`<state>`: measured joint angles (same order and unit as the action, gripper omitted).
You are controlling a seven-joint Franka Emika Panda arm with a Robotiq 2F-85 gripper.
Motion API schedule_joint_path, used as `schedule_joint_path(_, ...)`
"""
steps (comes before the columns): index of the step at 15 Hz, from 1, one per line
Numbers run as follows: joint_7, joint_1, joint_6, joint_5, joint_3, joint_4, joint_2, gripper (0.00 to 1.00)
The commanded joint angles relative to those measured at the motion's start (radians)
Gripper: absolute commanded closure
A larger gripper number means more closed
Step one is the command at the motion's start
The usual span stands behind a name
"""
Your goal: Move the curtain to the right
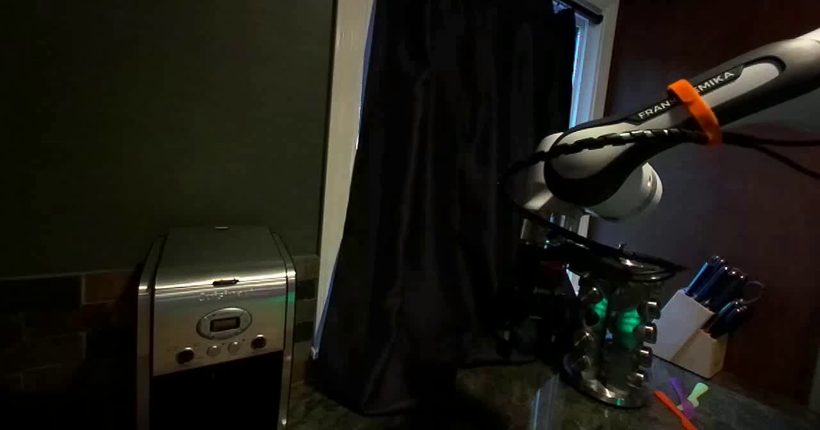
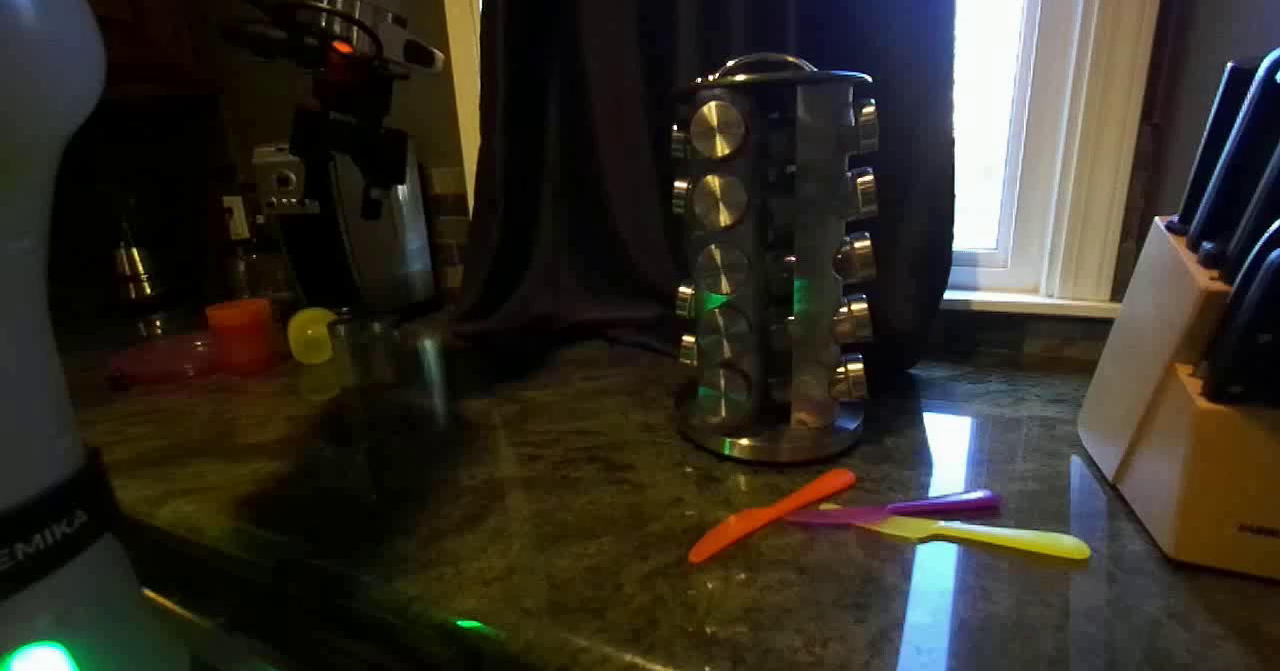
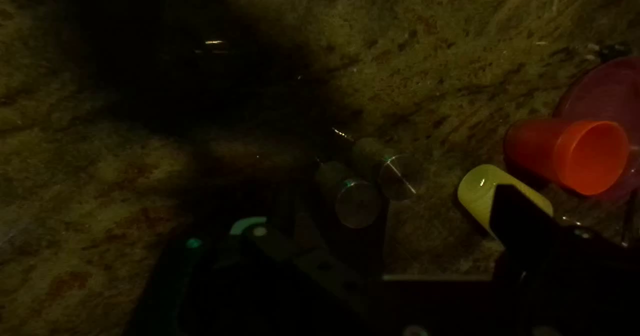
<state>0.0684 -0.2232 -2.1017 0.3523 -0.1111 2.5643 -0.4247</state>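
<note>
The curtain [image 1: 442, 180] is a long dark drape with soft vertical folds. It hangs over most of the window down to the counter and also shows in an exterior view [image 2: 590, 151] behind the spice rack. A strip of window shows at its right edge. My gripper [image 2: 355, 166] is above the counter, left of the curtain in that view and apart from it there. In an exterior view the gripper [image 1: 538, 314] is a dark shape before the curtain, hard to make out. In the wrist view the gripper [image 3: 440, 216] is open, with two metal-lidded jars between its dark fingers.
A spice rack [image 2: 770, 251] stands before the curtain. A knife block [image 2: 1150, 451] and plastic knives [image 2: 770, 516] lie right. A steel coffee maker [image 1: 218, 302] stands left. An orange cup [image 3: 565, 155], a yellow cup [image 3: 480, 191] and two metal-lidded jars [image 3: 357, 203] are below the gripper.
</note>
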Motion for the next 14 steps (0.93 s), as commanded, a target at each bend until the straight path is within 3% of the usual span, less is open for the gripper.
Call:
schedule_joint_path(1, -0.004, 0.011, 0.003, 0.004, -0.01, -0.001, 0.0, 0.0)
schedule_joint_path(8, -0.004, 0.011, 0.003, 0.004, -0.01, -0.001, 0.0, 0.0)
schedule_joint_path(11, 0.045, 0.01, -0.072, -0.031, -0.056, -0.042, 0.015, 0.0)
schedule_joint_path(14, 0.178, 0.028, -0.177, -0.096, -0.122, -0.116, 0.011, 0.0)
